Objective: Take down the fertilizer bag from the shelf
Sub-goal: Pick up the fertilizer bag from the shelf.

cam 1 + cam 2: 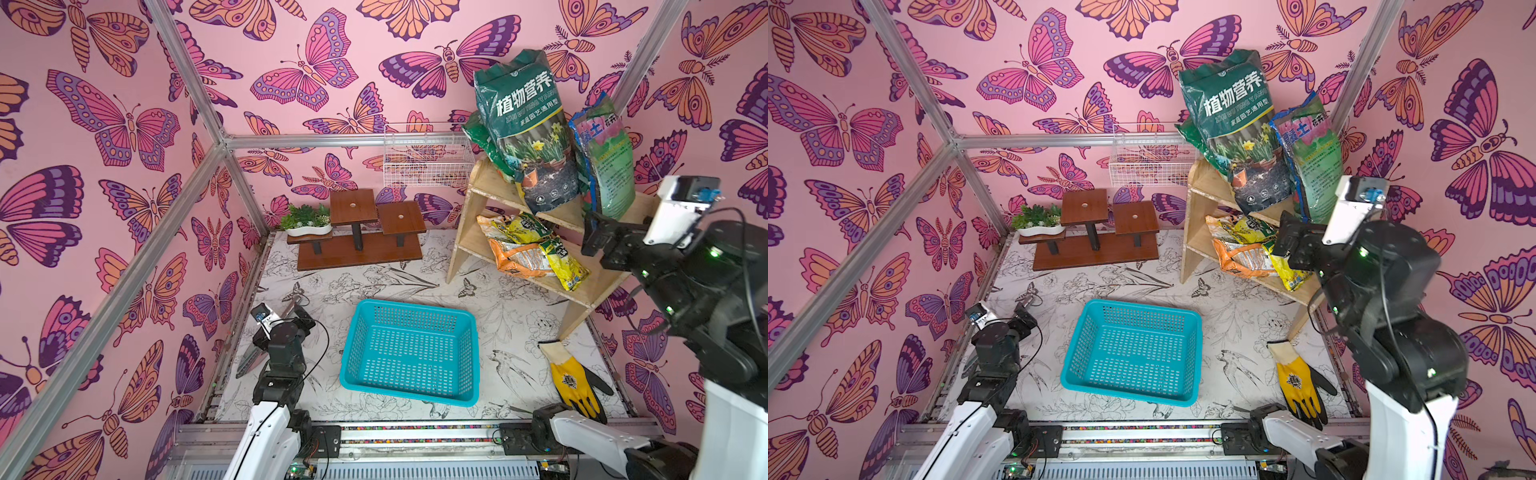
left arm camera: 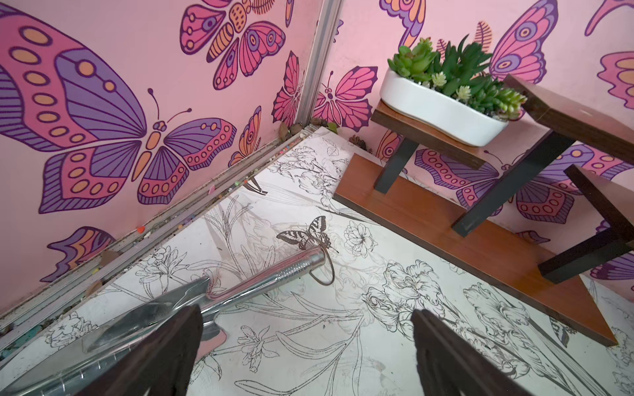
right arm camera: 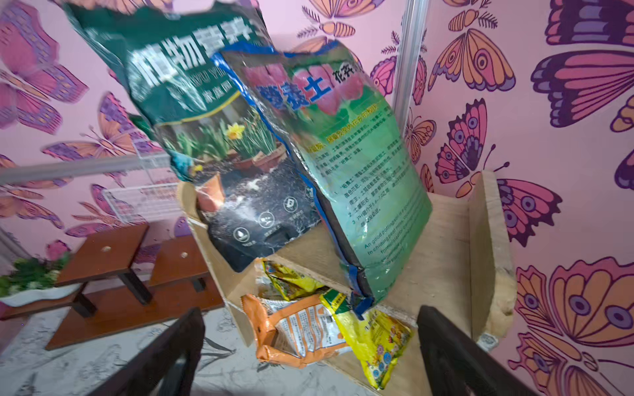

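My right gripper (image 3: pixel 310 313) is spread wide and empty, just in front of the shelf (image 1: pixel 467 237). On its top tier the dark green fertilizer bag (image 1: pixel 528 124) and the lighter green bag (image 1: pixel 604 166) stand leaning. My left gripper (image 2: pixel 306 311) is spread too, low over the desk (image 2: pixel 343 349) beside a metal trowel (image 2: pixel 240 284).

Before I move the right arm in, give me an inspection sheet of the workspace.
Surface: white sheet printed with line-drawn flowers.
Job's things: plywood shelf; dark green bag and blue-edged green bag standing on top tier; orange bag and yellow bag lying on lower tier.
Clutter: teal basket, yellow glove, metal trowel, brown stand with planter, wire basket.
Grippers: left gripper open, beside the trowel; right gripper open, empty, facing the shelf.
Cables: black cable looped beside the left arm.
Surroundings: pink butterfly walls, aluminium frame.
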Controlling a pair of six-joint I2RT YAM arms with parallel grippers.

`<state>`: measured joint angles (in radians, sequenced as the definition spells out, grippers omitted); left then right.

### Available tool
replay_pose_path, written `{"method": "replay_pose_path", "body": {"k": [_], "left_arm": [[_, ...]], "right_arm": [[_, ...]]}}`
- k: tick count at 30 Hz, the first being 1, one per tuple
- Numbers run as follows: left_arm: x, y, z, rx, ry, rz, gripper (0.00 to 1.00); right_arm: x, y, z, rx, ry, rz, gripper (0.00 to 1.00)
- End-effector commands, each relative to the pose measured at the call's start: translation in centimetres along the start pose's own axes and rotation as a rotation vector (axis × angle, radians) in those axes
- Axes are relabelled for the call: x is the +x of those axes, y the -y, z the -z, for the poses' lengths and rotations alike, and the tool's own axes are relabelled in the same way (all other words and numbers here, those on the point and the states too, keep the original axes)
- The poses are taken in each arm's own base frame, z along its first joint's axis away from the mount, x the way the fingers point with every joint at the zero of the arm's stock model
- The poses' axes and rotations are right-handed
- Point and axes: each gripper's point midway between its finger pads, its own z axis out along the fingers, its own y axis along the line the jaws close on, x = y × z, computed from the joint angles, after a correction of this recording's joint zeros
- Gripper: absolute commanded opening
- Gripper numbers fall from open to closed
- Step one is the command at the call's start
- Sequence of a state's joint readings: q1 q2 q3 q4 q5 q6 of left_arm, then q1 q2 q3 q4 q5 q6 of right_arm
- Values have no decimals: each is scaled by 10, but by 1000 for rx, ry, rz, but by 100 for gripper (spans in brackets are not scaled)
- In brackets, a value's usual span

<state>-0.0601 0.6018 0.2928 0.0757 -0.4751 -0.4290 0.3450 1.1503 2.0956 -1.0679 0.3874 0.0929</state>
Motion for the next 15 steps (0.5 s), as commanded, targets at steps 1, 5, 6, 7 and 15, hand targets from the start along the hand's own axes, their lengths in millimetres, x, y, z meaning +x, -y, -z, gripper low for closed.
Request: {"method": "replay_pose_path", "body": {"k": [1,5,6,7,15], "left_arm": [[-4,3,1,11,2,3,100],[-5,2,2,7,11,8,100],[-5,2,1,6,14,9,100],[-5,2,1,7,17,12,100],[-5,8,-9,9,13,15,100]], "right_arm": [[14,14,-16,125,-101,132,99],[2,16,-33,184,-99,162,99],[0,16,-36,189,-97,168,99],[-2,16,-40,202,-100,178,99],[-2,36,-73,323,-140,211,99]]}}
